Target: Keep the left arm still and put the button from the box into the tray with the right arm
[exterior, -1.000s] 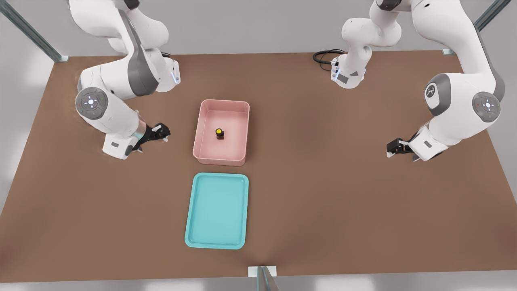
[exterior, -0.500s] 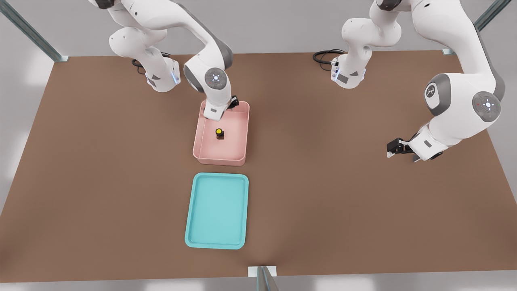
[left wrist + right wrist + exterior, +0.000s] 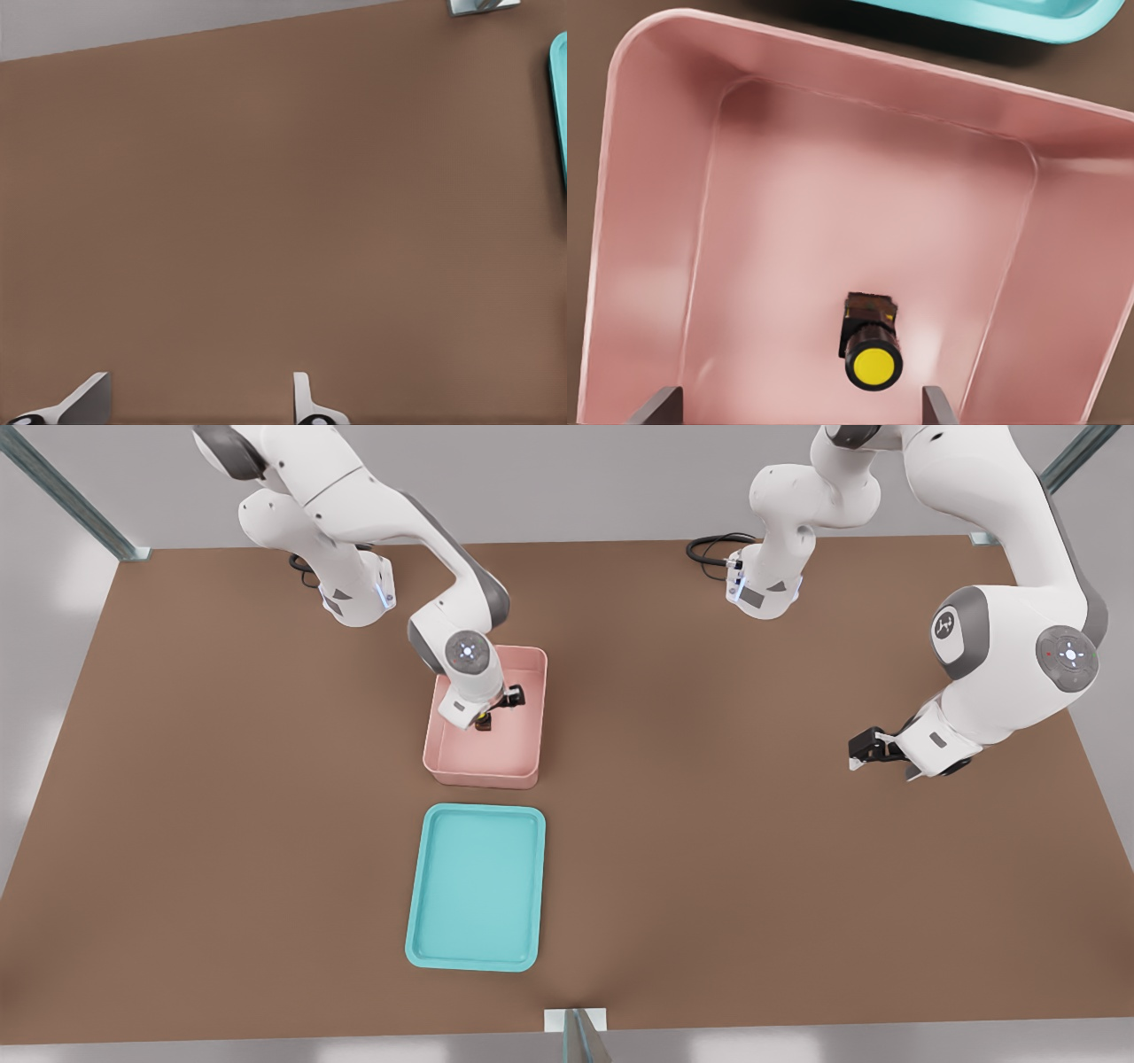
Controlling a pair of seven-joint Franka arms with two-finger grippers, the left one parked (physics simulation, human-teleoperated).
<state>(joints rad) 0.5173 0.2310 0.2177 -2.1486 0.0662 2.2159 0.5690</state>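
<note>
The pale pink box [image 3: 483, 778] stands mid-table, with the turquoise tray [image 3: 476, 886] just in front of it. Inside the box sits the button [image 3: 483, 724], a small dark block with a yellow cap, mostly covered by my wrist in the front view. My gripper [image 3: 498, 703] hangs over the box directly above the button. The right wrist view shows the button [image 3: 873, 350] on the pink box floor [image 3: 833, 204] between my gripper's [image 3: 797, 404] wide-apart fingertips [image 3: 656, 405], not touching it. The gripper is open. A strip of the tray [image 3: 992, 11] shows beyond the box wall.
The parked arm's gripper [image 3: 873, 748] rests low at the front view's right, well away from the box. A looping black cable [image 3: 713, 549] lies at the back. A metal bracket [image 3: 576, 1023] sits at the table's front edge. An edge of the tray [image 3: 561, 106] shows in the left wrist view.
The working arm swung from the table's left side to the box's back edge, then came forward and down over the button. The button, box and tray have not moved.
</note>
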